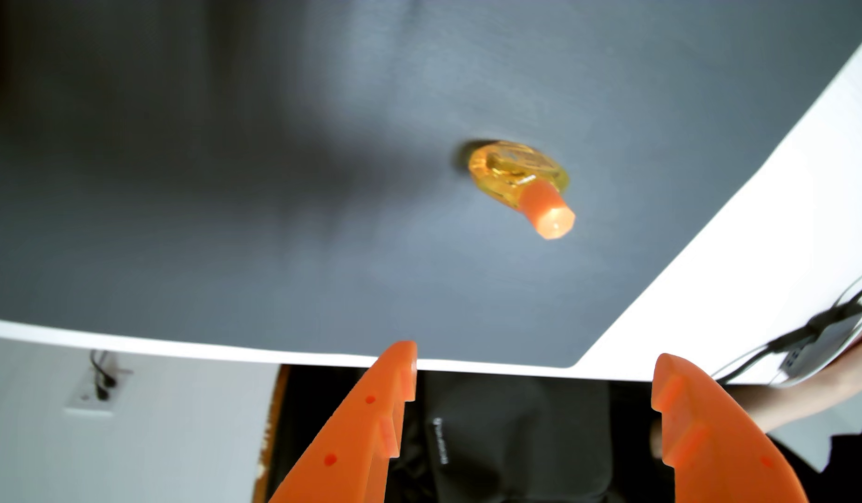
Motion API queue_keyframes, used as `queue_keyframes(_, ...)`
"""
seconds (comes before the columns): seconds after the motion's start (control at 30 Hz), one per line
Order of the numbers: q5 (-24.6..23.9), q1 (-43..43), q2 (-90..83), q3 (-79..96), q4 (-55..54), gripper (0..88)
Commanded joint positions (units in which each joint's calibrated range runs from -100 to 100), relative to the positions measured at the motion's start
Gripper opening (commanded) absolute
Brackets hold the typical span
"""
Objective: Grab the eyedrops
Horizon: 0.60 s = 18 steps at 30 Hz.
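From my end on the wrist view, starting at the far left: there's a pale wall (177, 435) down in the lower left corner with a wall socket (92, 392) on it and a dark cable plugged in, all pretty blurry. Above that the dark grey mat (225, 193) takes up most of the picture, sitting on the white table (782, 217), whose edge runs as a thin white strip along the bottom of the mat and then widens into a big white area on the right. The picture looks upside down to me, so the table edge sits low and the stuff past it hangs below. Moving toward the middle, the tool (533, 372) comes in from the bottom edge with two orange fingers (371, 425), and they're spread wide apart with nothing between them, just a black bag or fabric thing (506, 435) showing through the gap beyond the table edge. The fingertips line up about with the table's edge in the picture. A bit right of centre and well apart from the tool is the eyedrops bottle (516, 169), a small clear amber-yellow one with an orange cap (550, 213), alone on the mat, cap pointing toward the lower right of the picture. Whether it's standing or tipped I honestly can't tell from this angle. Far right there's a dark adapter-looking gadget (825, 333) with cables on the white table, and a person's arm (816, 392) poking in just below it.
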Motion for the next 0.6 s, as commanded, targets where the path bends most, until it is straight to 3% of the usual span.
queue_keyframes(0.0,-4.44,-0.31,0.75,-1.74,-3.29,27.8)
queue_keyframes(0.57,-32.92,-2.63,11.96,-14.98,-1.99,27.4)
